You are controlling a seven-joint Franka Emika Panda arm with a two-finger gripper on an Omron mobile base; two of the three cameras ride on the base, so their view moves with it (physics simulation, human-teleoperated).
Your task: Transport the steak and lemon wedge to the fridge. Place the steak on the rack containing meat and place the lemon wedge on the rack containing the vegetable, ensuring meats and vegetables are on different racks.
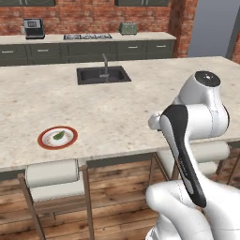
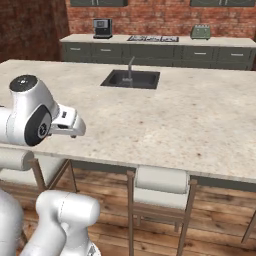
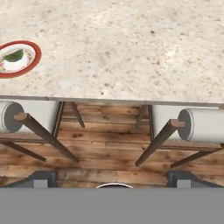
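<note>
Left base view. A kitchen island countertop (image 1: 117, 108) fills the middle of the scene, with a dark sink (image 1: 103, 75) set into its far half. Near the countertop's front edge, well to the left of the sink, sits a red-rimmed plate (image 1: 44, 143) carrying the lemon wedge (image 1: 59, 135), a thin green sliver lying flat at the plate's centre. No steak lies beside it on the plate. The white arm (image 1: 197, 117) is folded at the countertop's right front edge, well apart from the plate. A corner of the grey fridge (image 1: 213, 28) stands beyond the countertop's far right end. Judged from this layout, the wedge waits on the plate because its transfer has not begun.

Right base view. The same countertop is seen from the other side, the sink (image 2: 131, 78) again toward its far edge. The arm's wrist (image 2: 65, 122) projects over the countertop's near left edge; a padded stool (image 2: 161, 181) stands under that edge.

Hand view. The camera looks down over the countertop's front edge, so the plate (image 3: 30, 65) with the wedge (image 3: 14, 55) lies at the upper left, off the gripper's axis. The gripper (image 3: 113, 180) has its fingertips spread wide apart, with nothing between them; this reads as readiness for a new approach.
</note>
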